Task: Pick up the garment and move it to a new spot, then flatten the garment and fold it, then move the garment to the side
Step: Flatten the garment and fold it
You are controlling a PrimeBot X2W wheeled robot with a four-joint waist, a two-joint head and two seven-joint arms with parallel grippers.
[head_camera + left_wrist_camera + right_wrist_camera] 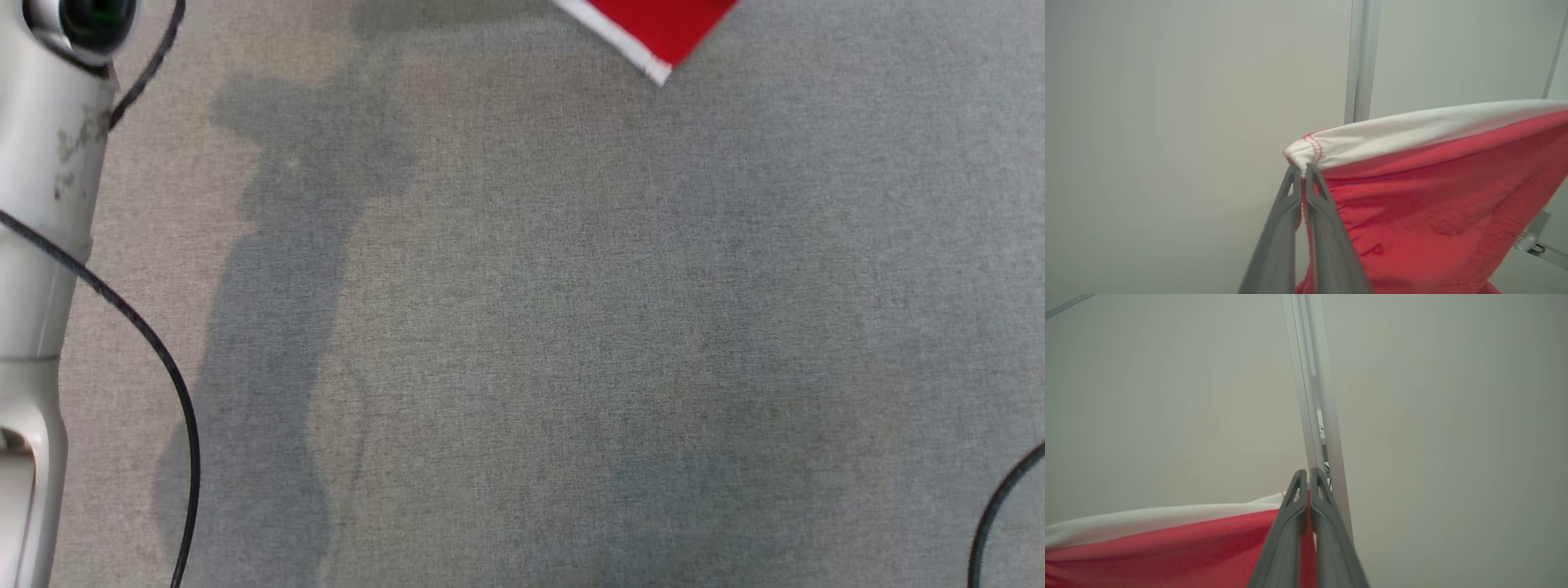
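Observation:
The garment is red cloth with a white band along one edge. In the left wrist view my left gripper point(1303, 171) is shut on a corner of the garment point(1433, 196), pinching the white band where red stitching shows. My right gripper point(1309, 477) is shut on another corner of the garment point(1180, 543), and the cloth stretches away to the left of its fingers. The head view catches one hanging corner of the garment point(657, 28) at the top edge, above the grey table point(571, 327).
My pale left forearm point(41, 245) with a black cable point(155, 351) runs up the head view's left edge. Another cable point(1000, 506) curves in at the lower right. Both wrist views face a pale wall with a metal post point(1361, 61) point(1312, 396).

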